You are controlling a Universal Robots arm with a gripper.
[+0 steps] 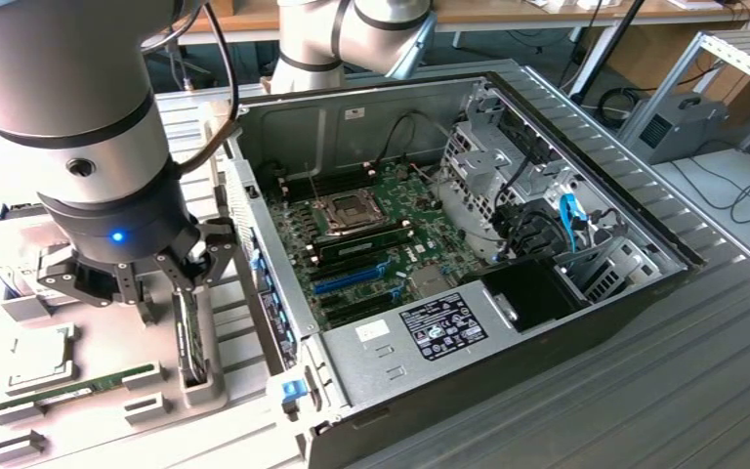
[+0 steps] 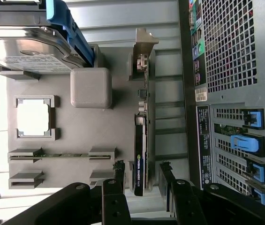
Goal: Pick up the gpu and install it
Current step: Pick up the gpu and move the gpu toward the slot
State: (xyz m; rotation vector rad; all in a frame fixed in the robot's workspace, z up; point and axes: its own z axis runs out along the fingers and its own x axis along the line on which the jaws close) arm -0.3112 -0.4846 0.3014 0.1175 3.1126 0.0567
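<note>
Ribbed metal bench (image 1: 687,391), desks (image 1: 506,14) behind; end effector (image 2: 141,166) spread astride upright gpu (image 2: 139,140) in grey tray (image 2: 76,136).

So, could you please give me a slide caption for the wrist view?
Open pincer straddling the gpu, which stands on edge in the parts tray.

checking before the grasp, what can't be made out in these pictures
gpu fan face: edge-on in the wrist view; the hand and holder cover most of it in the exterior view
hard drive: cut off by the wrist view's edge; the arm hides most of it in the exterior view
power supply label text: too small, exterior view
</note>
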